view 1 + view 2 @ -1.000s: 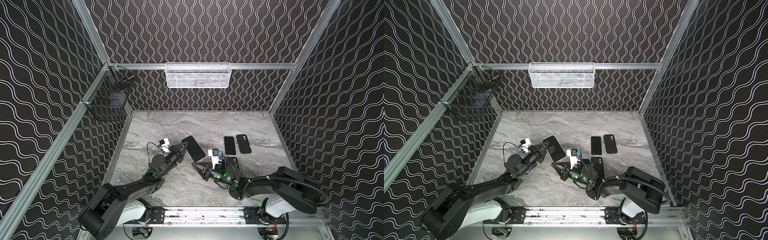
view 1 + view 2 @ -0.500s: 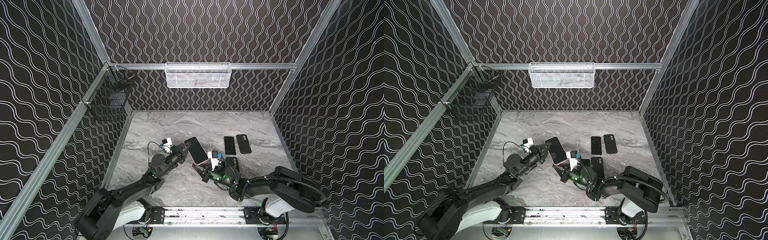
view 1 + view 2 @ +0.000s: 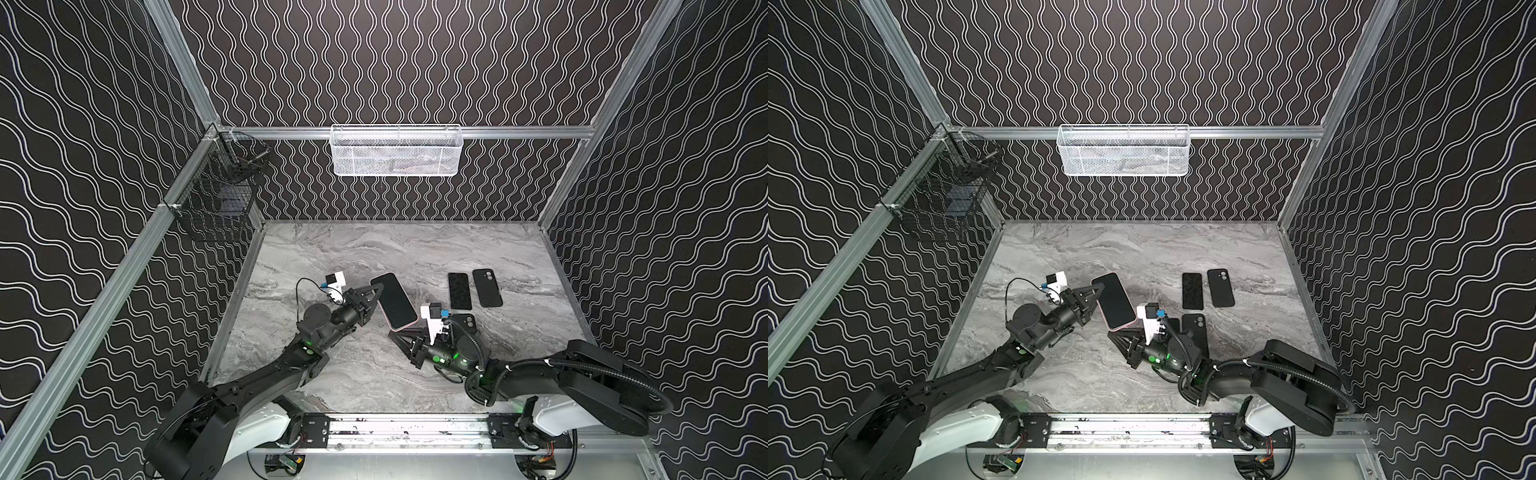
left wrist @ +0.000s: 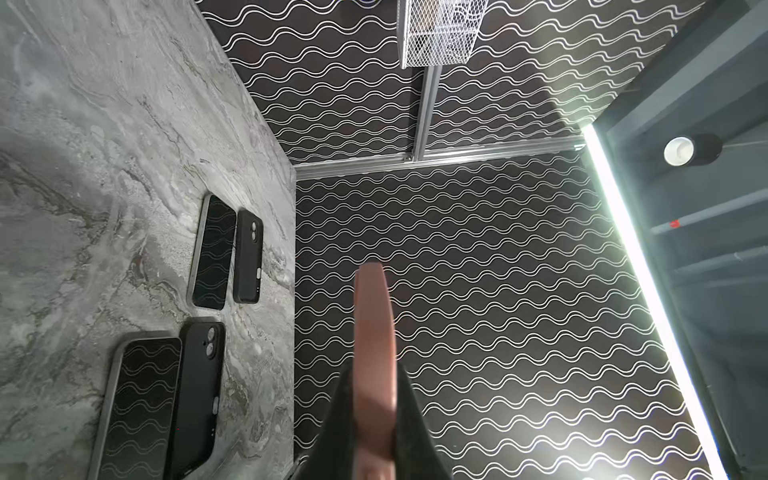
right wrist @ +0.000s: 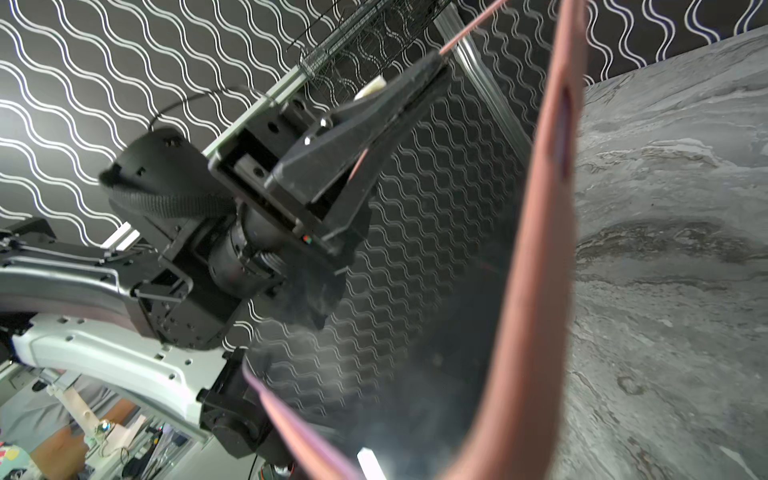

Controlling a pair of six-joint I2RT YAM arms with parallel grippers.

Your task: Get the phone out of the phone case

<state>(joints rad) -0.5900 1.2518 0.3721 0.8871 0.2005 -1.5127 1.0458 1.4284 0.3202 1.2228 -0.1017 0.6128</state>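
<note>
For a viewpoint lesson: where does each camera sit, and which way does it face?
Top views: high in front, looking down on the table; both arms show.
Left wrist: on the left arm, looking past the left claw and pink-cased phone to a wall.
Right wrist: on the right arm, facing the phone and left claw.
Shared: all show the phone.

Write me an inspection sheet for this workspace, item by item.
Surface: grey marbled tabletop, no spills seen.
Job's things: pink-cased phone, raised off the tabletop, tilted, between both grippers.
Clutter: far phone, far black case, near black case, near phone, lying flat.
Grippers: left gripper shut on the pink-cased phone's edge; right gripper at its lower end, opening unclear.
Cables: black cable looping at left wrist; corrugated conduit along right arm.
Surroundings: white mesh basket on back wall; black wire basket on left wall.
</note>
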